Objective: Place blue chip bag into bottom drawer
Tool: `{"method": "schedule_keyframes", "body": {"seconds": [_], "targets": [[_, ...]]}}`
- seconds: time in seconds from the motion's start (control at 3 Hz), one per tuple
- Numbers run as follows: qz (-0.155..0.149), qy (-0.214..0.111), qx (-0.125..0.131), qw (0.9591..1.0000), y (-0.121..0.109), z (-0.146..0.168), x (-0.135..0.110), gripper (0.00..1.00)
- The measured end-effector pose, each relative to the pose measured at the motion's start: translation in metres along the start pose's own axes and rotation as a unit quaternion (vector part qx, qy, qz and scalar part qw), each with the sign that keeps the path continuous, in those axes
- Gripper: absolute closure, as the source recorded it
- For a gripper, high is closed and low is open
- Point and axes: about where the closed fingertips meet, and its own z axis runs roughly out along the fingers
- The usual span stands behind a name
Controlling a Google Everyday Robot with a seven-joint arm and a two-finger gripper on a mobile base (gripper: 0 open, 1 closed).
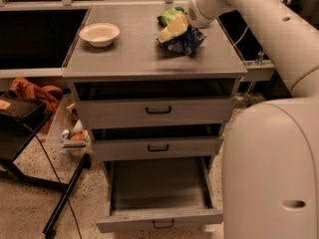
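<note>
The blue chip bag (183,42) lies crumpled on the grey cabinet top (129,59) at the back right, next to a green chip bag (168,16). My gripper (169,33) with pale yellow fingers reaches in from the upper right and sits right at the blue bag's left upper edge, between the two bags. The bottom drawer (159,218) is pulled open below, its inside bare, with a small dark handle on its front.
A white bowl (99,34) stands at the left of the cabinet top. The top drawer (158,111) and middle drawer (157,147) are slightly ajar. My white arm and base (271,168) fill the right side. A black stand and orange cloth (30,91) are at left.
</note>
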Motion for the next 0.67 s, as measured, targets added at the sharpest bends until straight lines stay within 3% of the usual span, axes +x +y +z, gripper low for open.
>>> {"method": "schedule_keyframes", "body": {"seconds": [0.67], "targets": [[0.051,0.03,0.006,0.9982,0.002,0.043,0.005,0.0]]}}
